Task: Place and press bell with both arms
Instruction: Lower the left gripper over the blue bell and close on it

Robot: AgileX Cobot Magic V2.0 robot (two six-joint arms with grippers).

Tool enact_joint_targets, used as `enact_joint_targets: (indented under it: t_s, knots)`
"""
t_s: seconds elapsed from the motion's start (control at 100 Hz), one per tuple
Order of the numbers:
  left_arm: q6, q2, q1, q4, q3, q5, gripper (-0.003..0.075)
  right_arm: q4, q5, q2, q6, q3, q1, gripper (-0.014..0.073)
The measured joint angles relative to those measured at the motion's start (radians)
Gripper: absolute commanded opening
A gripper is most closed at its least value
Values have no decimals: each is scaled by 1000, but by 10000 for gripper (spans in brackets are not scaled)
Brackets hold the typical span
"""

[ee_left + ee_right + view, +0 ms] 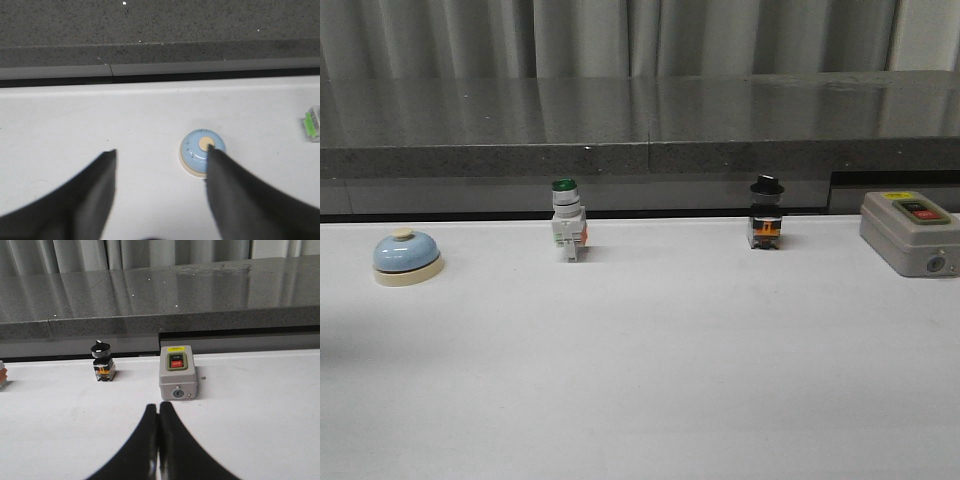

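Open table (pixel 650 380) around bell (pixel 407 257)

grey box (pixel 178 372) red button reads "OFF", yellow label above unreadable, no other legible text

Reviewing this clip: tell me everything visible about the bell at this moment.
The bell is a small glossy light-blue dome on a cream round base, with a cream button on top. It looks like painted metal. It sits upright on the white table, at the far left of the row of items. In the left wrist view, the open left gripper has one finger overlapping its edge; contact cannot be judged. Nothing else is near it.
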Motion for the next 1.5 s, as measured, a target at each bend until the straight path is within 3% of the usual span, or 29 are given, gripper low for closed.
enact_joint_targets:
  t_s: [0.05,0.31,0.83,1.5]
  knots:
    - [0,41,0,0,-22,6,720,0,0,0,0,0,0,-68]
    - [2,260,-60,-21,-164,54,630,0,0,0,0,0,0,-68]
    - [6,608,-106,-25,-379,142,629,0,0,0,0,0,0,-68]
    - [6,757,-107,-25,-409,147,610,0,0,0,0,0,0,-68]
